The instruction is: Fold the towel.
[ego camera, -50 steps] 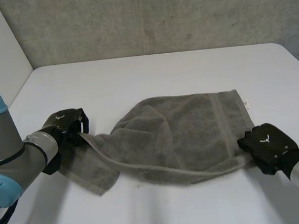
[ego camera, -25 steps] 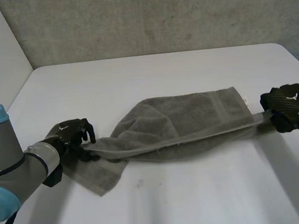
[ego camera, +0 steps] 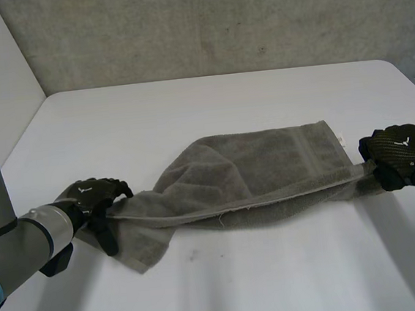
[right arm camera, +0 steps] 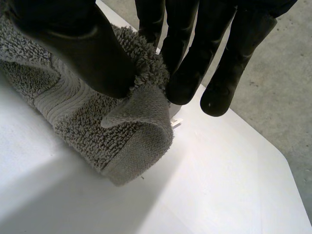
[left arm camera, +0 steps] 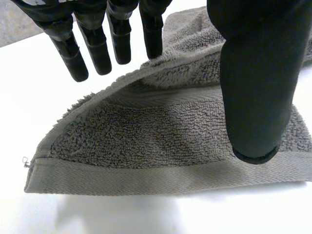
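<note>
- Towel (ego camera: 267, 166) on desk (ego camera: 210, 104), near edge held up by right hand, likely for lifting over.
- Fingers (right arm camera: 183, 73) of right hand (ego camera: 402, 153) clamped on one corner.
- Fingers (left arm camera: 97, 48) of left hand (ego camera: 90, 196) open over opposite end.

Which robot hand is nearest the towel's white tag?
The right robot hand: the tag sits beside it; the left robot hand is across the towel.
</note>
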Robot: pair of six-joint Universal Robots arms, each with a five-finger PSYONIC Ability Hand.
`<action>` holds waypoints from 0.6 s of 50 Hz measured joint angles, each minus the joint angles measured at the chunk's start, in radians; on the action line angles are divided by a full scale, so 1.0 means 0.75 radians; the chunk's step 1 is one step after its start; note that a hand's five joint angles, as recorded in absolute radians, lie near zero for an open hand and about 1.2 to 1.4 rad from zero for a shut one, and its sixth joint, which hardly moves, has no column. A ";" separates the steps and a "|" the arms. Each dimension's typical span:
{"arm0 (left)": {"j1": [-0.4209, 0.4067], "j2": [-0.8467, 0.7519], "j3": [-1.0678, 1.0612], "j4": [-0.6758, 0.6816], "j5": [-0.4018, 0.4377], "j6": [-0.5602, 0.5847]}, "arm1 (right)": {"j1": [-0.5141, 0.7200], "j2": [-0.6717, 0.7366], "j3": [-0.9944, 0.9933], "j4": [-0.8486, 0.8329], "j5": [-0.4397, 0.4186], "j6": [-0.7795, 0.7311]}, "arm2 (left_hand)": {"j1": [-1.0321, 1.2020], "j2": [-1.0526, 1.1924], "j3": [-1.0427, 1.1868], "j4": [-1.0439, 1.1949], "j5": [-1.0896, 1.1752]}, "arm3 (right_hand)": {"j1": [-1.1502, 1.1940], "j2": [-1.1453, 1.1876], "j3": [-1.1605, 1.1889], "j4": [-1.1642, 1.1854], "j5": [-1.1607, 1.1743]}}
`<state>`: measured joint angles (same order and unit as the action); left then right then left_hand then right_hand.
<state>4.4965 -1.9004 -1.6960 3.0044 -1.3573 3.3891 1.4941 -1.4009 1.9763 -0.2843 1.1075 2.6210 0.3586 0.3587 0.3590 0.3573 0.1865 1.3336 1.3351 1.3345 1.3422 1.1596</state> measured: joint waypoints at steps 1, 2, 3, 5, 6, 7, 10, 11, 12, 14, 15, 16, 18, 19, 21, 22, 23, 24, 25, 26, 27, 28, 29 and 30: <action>0.001 -0.004 0.000 0.010 0.000 0.000 | 0.000 0.000 0.000 0.000 0.000 0.000 | 0.031 0.029 0.029 0.027 0.029 | 0.000 0.000 0.000 0.000 0.000; 0.001 -0.006 0.001 0.015 0.000 0.000 | 0.000 0.000 0.000 0.000 0.000 0.000 | 0.038 0.037 0.037 0.037 0.038 | 0.000 0.000 0.000 0.000 0.000; 0.002 -0.010 0.001 0.028 -0.001 0.000 | 0.000 0.000 0.000 0.000 0.000 -0.001 | 0.065 0.066 0.067 0.067 0.066 | 0.000 0.000 0.000 0.000 0.000; 0.005 -0.018 0.003 0.054 -0.003 -0.002 | 0.000 0.001 0.001 0.000 0.000 -0.002 | 0.104 0.103 0.103 0.105 0.103 | 0.000 0.000 0.000 0.000 0.000; 0.007 -0.023 0.003 0.068 -0.005 -0.002 | 0.000 0.001 0.002 0.000 0.000 -0.002 | 0.127 0.128 0.128 0.130 0.123 | 0.000 0.000 0.000 0.000 0.000; 0.007 -0.026 0.004 0.077 -0.007 -0.003 | 0.000 0.001 0.002 0.000 0.000 -0.002 | 0.138 0.139 0.139 0.141 0.137 | 0.000 0.000 0.000 0.000 0.000; 0.016 -0.045 0.008 0.122 -0.021 -0.004 | 0.000 0.001 0.005 -0.001 0.001 -0.004 | 0.218 0.218 0.217 0.219 0.214 | 0.000 0.000 0.000 0.000 0.000; 0.021 -0.053 0.009 0.138 -0.027 -0.004 | 0.000 0.001 0.006 -0.001 0.001 -0.004 | 0.247 0.248 0.248 0.251 0.239 | 0.000 0.000 0.000 0.000 0.000; 0.026 -0.061 0.011 0.153 -0.034 -0.004 | 0.000 0.001 0.006 -0.002 0.001 -0.005 | 0.283 0.283 0.281 0.280 0.275 | 0.000 0.000 0.000 0.000 0.000; 0.037 -0.074 0.015 0.177 -0.044 -0.004 | 0.000 0.001 0.007 -0.002 0.002 -0.005 | 0.346 0.346 0.339 0.341 0.335 | 0.003 0.000 0.000 0.000 0.000; 0.045 -0.085 0.017 0.193 -0.050 -0.004 | 0.000 0.001 0.007 -0.003 0.002 -0.005 | 0.389 0.388 0.387 0.388 0.384 | 0.003 0.000 0.000 0.000 0.000; 0.047 -0.088 0.018 0.199 -0.052 -0.003 | 0.000 0.001 0.007 -0.003 0.003 -0.005 | 0.408 0.407 0.407 0.408 0.403 | 0.003 0.000 0.000 0.000 0.000; 0.056 -0.102 0.023 0.216 -0.058 -0.002 | -0.001 0.000 0.007 -0.003 0.004 -0.005 | 0.488 0.481 0.480 0.482 0.476 | 0.003 0.000 0.000 0.000 0.000; 0.062 -0.112 0.027 0.227 -0.061 0.002 | -0.001 -0.001 0.006 -0.004 0.005 -0.005 | 0.548 0.549 0.548 0.544 0.534 | 0.003 0.000 0.000 0.000 0.000; 0.066 -0.122 0.031 0.234 -0.064 0.008 | -0.001 -0.003 0.006 -0.004 0.007 -0.005 | 0.621 0.623 0.622 0.625 0.614 | 0.003 0.000 0.000 0.000 0.000; 0.067 -0.126 0.032 0.237 -0.064 0.011 | -0.001 -0.004 0.006 -0.005 0.008 -0.004 | 0.684 0.685 0.684 0.678 0.669 | 0.003 0.000 0.000 0.000 0.000; 0.069 -0.133 0.035 0.239 -0.065 0.020 | -0.001 -0.005 0.004 -0.006 0.009 -0.003 | 0.824 0.812 0.810 0.815 0.806 | 0.003 0.000 0.000 0.000 0.000; 0.070 -0.137 0.037 0.241 -0.065 0.025 | -0.001 -0.006 0.002 -0.006 0.010 -0.003 | 0.884 0.883 0.880 0.875 0.872 | 0.003 0.000 0.000 0.000 0.000; 0.070 -0.143 0.041 0.242 -0.065 0.038 | -0.001 -0.008 -0.002 -0.007 0.011 -0.002 | 0.945 0.954 0.953 0.957 0.945 | 0.003 0.000 0.000 0.000 0.000; 0.071 -0.148 0.048 0.243 -0.064 0.050 | 0.001 -0.010 -0.010 -0.008 0.013 0.000 | 1.009 1.019 1.017 1.021 1.007 | 0.004 0.000 0.000 0.000 0.000; 0.070 -0.149 0.051 0.243 -0.064 0.055 | 0.001 -0.011 -0.015 -0.009 0.014 0.001 | 1.031 1.042 1.040 1.038 1.025 | 0.004 0.000 0.000 0.000 0.000; 0.070 -0.154 0.065 0.244 -0.063 0.071 | 0.004 -0.011 -0.029 -0.010 0.016 0.002 | 1.054 1.077 1.074 1.078 1.058 | 0.004 0.000 0.000 0.000 0.000; 0.068 -0.159 0.084 0.246 -0.063 0.083 | 0.007 -0.012 -0.048 -0.010 0.019 0.003 | 1.069 1.096 1.094 1.097 1.072 | 0.004 0.000 0.000 0.000 0.000; 0.066 -0.163 0.102 0.247 -0.064 0.091 | 0.008 -0.011 -0.060 -0.011 0.021 0.003 | 1.079 1.109 1.105 1.108 1.084 | 0.004 0.000 0.000 0.000 0.000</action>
<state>4.5459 -2.0224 -1.6194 3.1898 -1.4049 3.4575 1.5003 -1.4092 1.9310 -0.2923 1.1230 2.6236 1.1675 1.1906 1.1875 1.1882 0.9993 1.3364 1.3351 1.3345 1.3424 1.1596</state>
